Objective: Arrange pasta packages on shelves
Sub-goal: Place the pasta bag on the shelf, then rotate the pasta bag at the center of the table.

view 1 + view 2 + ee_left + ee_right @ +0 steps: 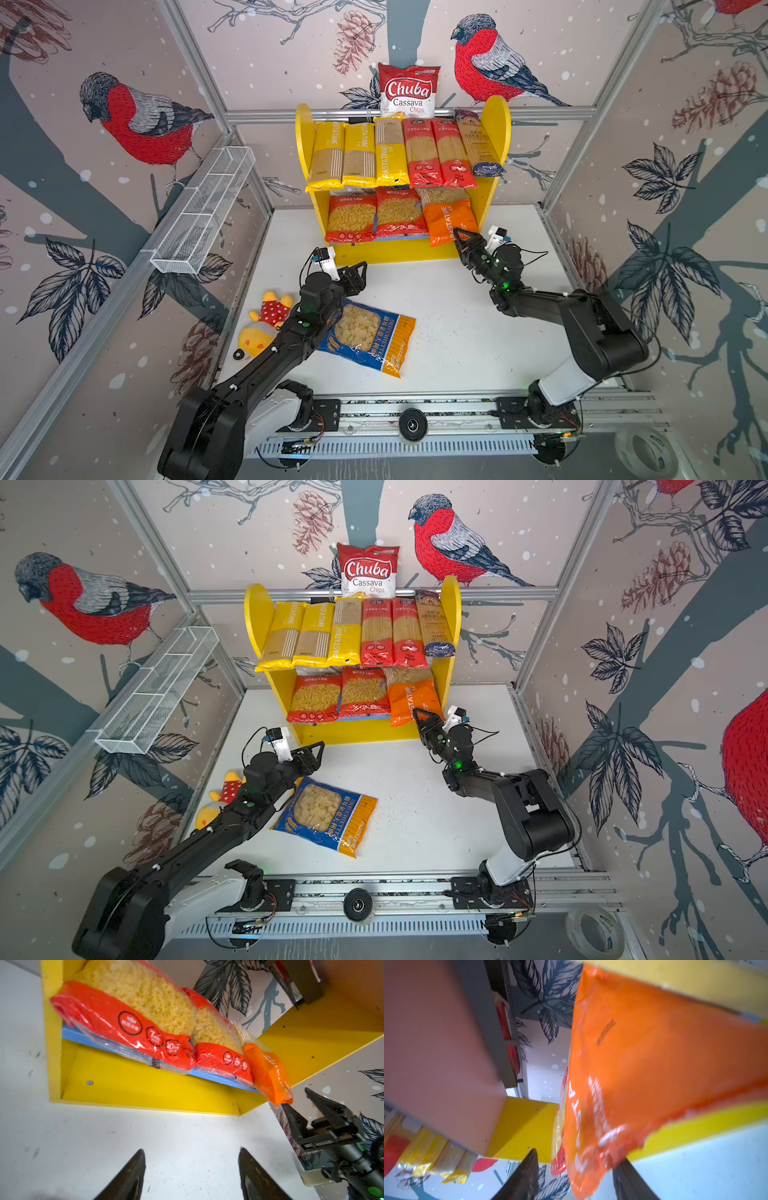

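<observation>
Hovering over the white bench top (457, 332), my left gripper (360, 274) stands spread and empty, beside the blue-and-orange plastic bag of shell pasta (365, 334) lying flat near the front left. My right gripper (576, 1178) straddles the bottom edge of the squat orange plastic pasta bag (643, 1064), jaws apart; grip unclear. That bag overhangs the yellow wooden rack's (496, 124) blue lower board (218, 1078). Bird-patterned walls (145, 124) enclose everything.

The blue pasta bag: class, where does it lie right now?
In both top views the blue pasta bag lies flat on the white table, in front of the yellow shelves, partly under the left arm, beside the plush toy.
</observation>
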`<control>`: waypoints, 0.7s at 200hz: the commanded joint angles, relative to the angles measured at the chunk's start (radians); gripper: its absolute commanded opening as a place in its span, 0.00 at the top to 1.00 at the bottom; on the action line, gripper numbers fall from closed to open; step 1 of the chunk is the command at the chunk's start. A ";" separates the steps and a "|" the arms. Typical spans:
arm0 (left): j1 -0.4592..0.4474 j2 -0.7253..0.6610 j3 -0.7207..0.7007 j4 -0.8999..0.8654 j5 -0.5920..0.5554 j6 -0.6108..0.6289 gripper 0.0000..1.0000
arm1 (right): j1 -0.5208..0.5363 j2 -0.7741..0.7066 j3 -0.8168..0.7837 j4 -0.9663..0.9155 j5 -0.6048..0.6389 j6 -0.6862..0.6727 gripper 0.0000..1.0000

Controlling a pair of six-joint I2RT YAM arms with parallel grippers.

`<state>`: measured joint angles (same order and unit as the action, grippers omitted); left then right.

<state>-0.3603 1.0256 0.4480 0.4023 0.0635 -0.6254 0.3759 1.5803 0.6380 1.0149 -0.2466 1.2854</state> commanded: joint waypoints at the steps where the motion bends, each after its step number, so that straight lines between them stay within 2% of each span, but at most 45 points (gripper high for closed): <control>1: 0.009 -0.027 0.010 -0.131 -0.077 -0.008 0.31 | 0.016 -0.066 -0.031 -0.066 -0.018 -0.073 0.41; 37: 0.014 -0.102 0.006 -0.309 -0.159 -0.022 0.30 | 0.061 -0.197 -0.051 -0.359 -0.014 -0.239 0.41; 65: 0.014 -0.159 -0.032 -0.388 -0.213 -0.054 0.30 | 0.142 -0.238 -0.033 -0.597 -0.016 -0.362 0.41; 102: 0.012 -0.155 -0.059 -0.447 -0.226 -0.092 0.31 | 0.280 -0.163 -0.012 -0.715 -0.070 -0.412 0.41; 140: -0.006 -0.145 -0.082 -0.494 -0.219 -0.112 0.31 | 0.369 -0.035 0.066 -0.817 -0.180 -0.459 0.40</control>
<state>-0.3553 0.8810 0.3809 -0.0406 -0.1390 -0.7109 0.7040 1.4872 0.6647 0.2939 -0.3332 0.8883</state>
